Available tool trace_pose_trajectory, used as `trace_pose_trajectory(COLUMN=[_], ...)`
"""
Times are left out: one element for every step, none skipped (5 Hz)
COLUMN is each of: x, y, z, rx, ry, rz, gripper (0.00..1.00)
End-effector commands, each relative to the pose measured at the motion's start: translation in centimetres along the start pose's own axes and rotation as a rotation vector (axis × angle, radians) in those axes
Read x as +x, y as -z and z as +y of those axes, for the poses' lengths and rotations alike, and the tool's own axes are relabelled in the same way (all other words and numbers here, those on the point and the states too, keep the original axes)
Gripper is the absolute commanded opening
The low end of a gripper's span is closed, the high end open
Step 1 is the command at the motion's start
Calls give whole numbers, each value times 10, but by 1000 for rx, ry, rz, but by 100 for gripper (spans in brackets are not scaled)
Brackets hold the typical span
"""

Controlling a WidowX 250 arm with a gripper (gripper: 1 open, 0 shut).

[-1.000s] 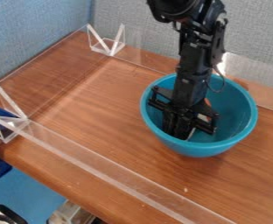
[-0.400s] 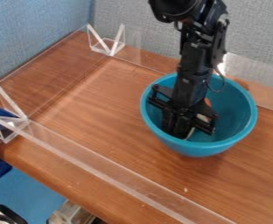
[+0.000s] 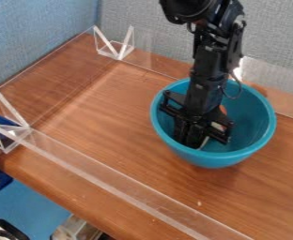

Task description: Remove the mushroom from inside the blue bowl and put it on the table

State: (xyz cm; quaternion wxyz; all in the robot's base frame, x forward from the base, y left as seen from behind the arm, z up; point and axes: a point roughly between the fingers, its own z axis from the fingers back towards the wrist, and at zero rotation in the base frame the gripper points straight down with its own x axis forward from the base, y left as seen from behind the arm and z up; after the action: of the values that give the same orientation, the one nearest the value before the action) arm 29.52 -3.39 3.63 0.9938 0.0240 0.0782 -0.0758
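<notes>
Reaching straight down into the bowl [image 3: 255,127], black arm [image 3: 212,56] coming in from twelve o'clock at the top edge of the view. Gripper [image 3: 202,131] sitting low inside the bowl, near the floor, a little toward nine o'clock of the bowl's centre. Fingers [image 3: 187,124] pointing down, pressed together as far as can be made out, so clenched rather than released. Possibly pinching the mushroom, but cannot tell: only a cream-white sliver, most likely its stem, showing between and just under the fingertips, the rest being dark and hidden behind the gripper's black frame. No mushroom lying in the bare part of the bowl toward three o'clock, nor anywhere on the table [image 3: 99,103]. Whether the fingertips are touching the bowl's floor is also unclear.

Bowl standing upright on the table at about three o'clock of the view, close to the far clear wall [image 3: 161,58], well apart from the near clear wall [image 3: 99,178] running along the front edge toward seven o'clock. Wall brackets [image 3: 112,42] standing at eleven o'clock and another bracket [image 3: 11,133] at nine o'clock. Bowl's rim fully visible except where the arm is crossing it at twelve o'clock.
</notes>
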Motion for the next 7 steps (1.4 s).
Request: trace_pose_trajectory(x=[4,3,3,2,1,-1,-2], y=[-19,-22,-25,-29,-33,-39,-46], z=[5,6,6,7,8,10,11], rx=[13,17,22,26,30,33,37], ry=[3,9,15,20,26,32,34], rz=[-65,-73,-81,-90,-99,-113,-131], gripper=[0,0,0,0,0,0,0])
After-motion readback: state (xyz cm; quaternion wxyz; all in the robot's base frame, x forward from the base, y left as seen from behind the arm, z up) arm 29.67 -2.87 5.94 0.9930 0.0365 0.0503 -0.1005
